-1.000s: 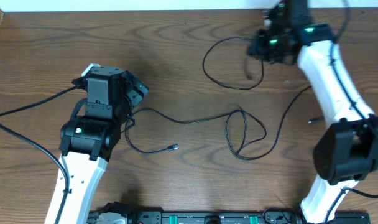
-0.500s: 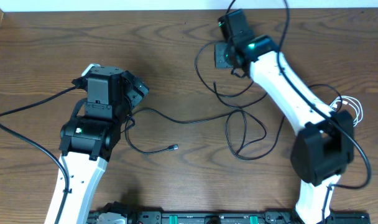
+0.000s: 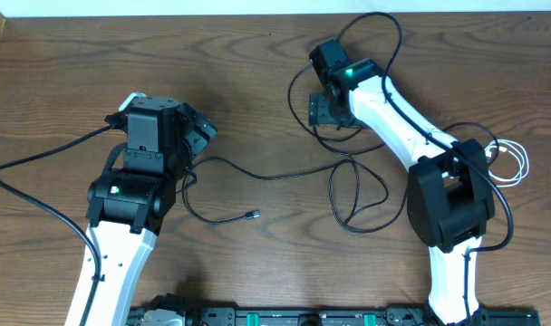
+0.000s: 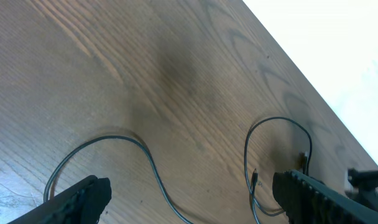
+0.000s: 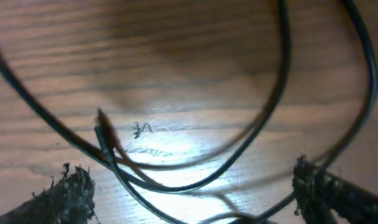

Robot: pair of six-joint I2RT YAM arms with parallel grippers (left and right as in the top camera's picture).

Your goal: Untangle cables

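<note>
Snagging threatens: the right tool (image 5: 189, 177), spread wide and empty just above crossed black cables (image 5: 285, 56), may pinch two strands together and tighten the tangle.

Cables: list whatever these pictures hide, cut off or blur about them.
- Overhead: the right gripper covers part of a black cable loop; contact cannot be judged.
- Overhead: the white cable lies partly behind the right arm; plug ends unseen.
- Right wrist: black strands are blurred; which lies on top where they cross is unclear.
- Left wrist: a black cable runs off the bottom edge, ends cut off.
</note>
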